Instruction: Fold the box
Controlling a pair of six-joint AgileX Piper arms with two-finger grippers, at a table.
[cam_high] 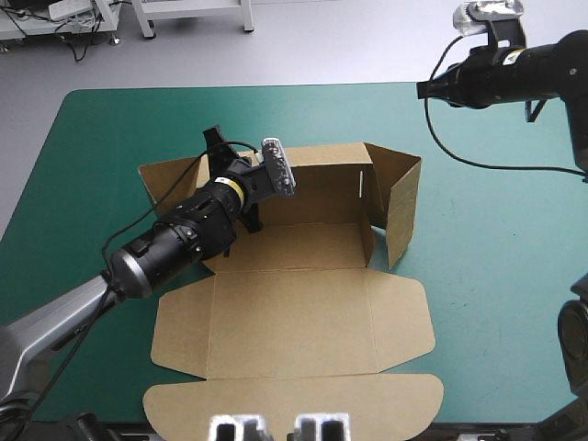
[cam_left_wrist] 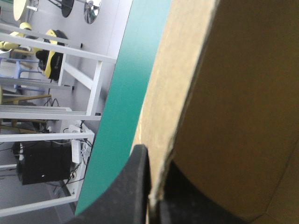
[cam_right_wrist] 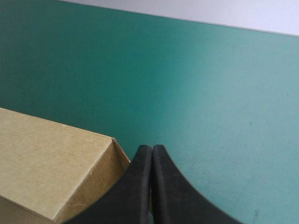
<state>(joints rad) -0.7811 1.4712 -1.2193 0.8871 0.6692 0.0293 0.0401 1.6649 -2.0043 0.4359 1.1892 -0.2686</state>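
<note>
Where the teal-green tabletop (cam_high: pixel 496 276) carries the brown cardboard box (cam_high: pixel 303 312), the left hand (cam_left_wrist: pixel 155 161) clamps its ten o'clock wall; the right hand (cam_right_wrist: pixel 152 150), closed and empty, hovers at two o'clock

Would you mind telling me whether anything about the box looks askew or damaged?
No damage shows. The box is half formed: its right end flap stands swung outward, untucked, while the left fingers grip its far left corner.

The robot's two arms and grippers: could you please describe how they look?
The left arm is a grey tube joined to a black cylinder, with a yellow band near the wrist. The right arm is black. The left gripper and right gripper have black, tapered fingers.
</note>
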